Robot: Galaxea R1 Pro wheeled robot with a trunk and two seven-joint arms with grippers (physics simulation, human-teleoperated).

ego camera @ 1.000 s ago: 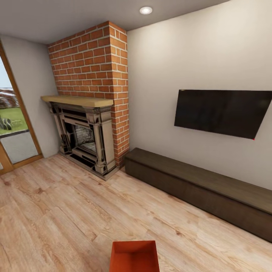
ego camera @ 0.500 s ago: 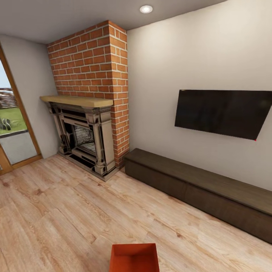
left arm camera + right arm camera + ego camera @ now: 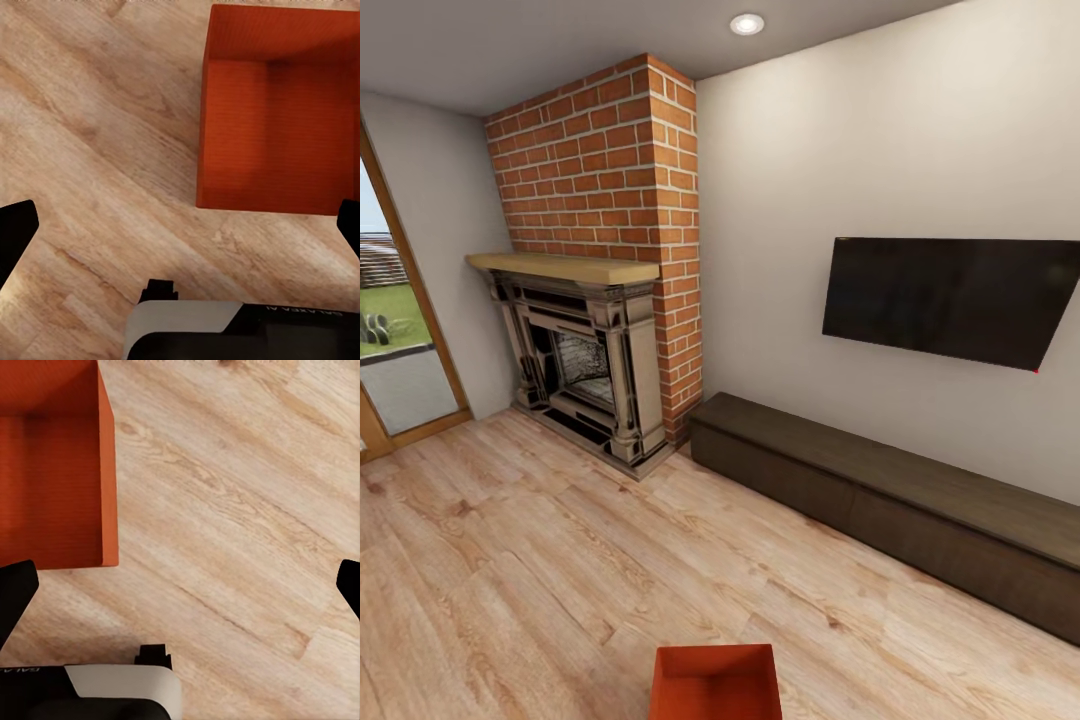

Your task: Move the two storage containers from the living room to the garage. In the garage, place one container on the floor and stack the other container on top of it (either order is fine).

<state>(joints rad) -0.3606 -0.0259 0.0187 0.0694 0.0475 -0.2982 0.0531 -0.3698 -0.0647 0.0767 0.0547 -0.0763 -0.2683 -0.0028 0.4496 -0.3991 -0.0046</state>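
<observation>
Head view first: one storage container (image 3: 715,683), orange-red and lidless, cut off by the lower edge at centre, open side up on the wood plank floor (image 3: 510,600) of the living room (image 3: 780,180); empty inside, as far as can be told. Left wrist view: same storage container (image 3: 281,127) just beyond the left gripper (image 3: 180,232), off to one side of the gap, not between the fingers (image 3: 13,236); fingers spread wide, holding nothing. Right wrist view: storage container (image 3: 49,465) likewise off to one side of the right gripper (image 3: 182,589); fingers (image 3: 15,592) also wide apart and empty, bare planks between them.

Further out: fireplace (image 3: 585,365) under the brick chimney (image 3: 600,160), black TV (image 3: 950,300) on the wall, long low cabinet (image 3: 900,500) beneath it, glass door (image 3: 395,330) at far left.

Risks, as a judgement only:
- Thin plain walls, no handles — a squeeze from one side alone likely to tilt or spin the box, or slide it across the smooth planks.
- Uneven closing of the two arms — likely to skew the box, or let it slip once lifted.
- Lowering without centring — fingertips liable to strike the rim instead of straddling a wall.
- Box barely inside the head view — poor sight for lining up.
</observation>
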